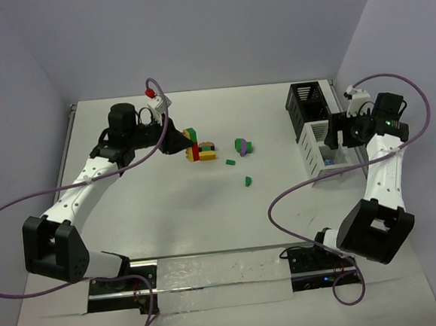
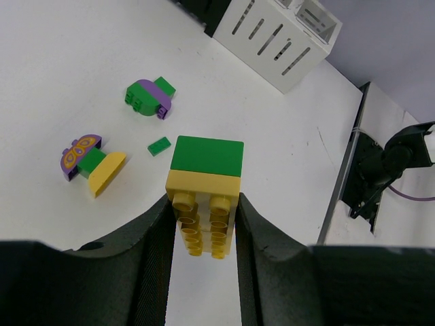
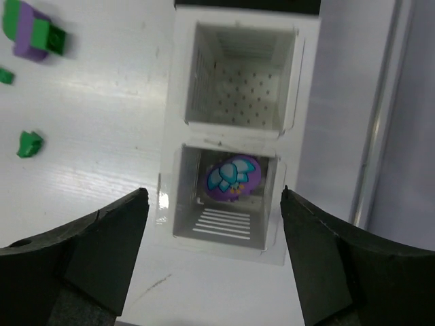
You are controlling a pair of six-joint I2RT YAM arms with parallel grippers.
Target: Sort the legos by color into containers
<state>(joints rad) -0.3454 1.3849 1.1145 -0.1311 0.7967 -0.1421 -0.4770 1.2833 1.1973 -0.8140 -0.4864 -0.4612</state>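
My left gripper (image 2: 204, 227) is shut on a yellow lego with a green lego stacked on it (image 2: 206, 178). In the top view this gripper (image 1: 180, 140) holds its legos (image 1: 191, 134) just left of a cluster of yellow, purple and green legos (image 1: 203, 151). My right gripper (image 3: 212, 204) is open and empty above the white containers (image 3: 173, 88). The near compartment holds a purple piece with blue petals (image 3: 233, 178), and the compartment beyond it (image 3: 238, 81) is empty. In the top view the right gripper (image 1: 342, 130) hovers over the white rack (image 1: 318, 163).
A green-and-purple piece (image 1: 241, 146) and two small green pieces (image 1: 231, 162) (image 1: 247, 180) lie mid-table. A black slatted section (image 1: 306, 102) stands behind the white rack. A purple, green and yellow group (image 2: 88, 163) lies to the left in the left wrist view.
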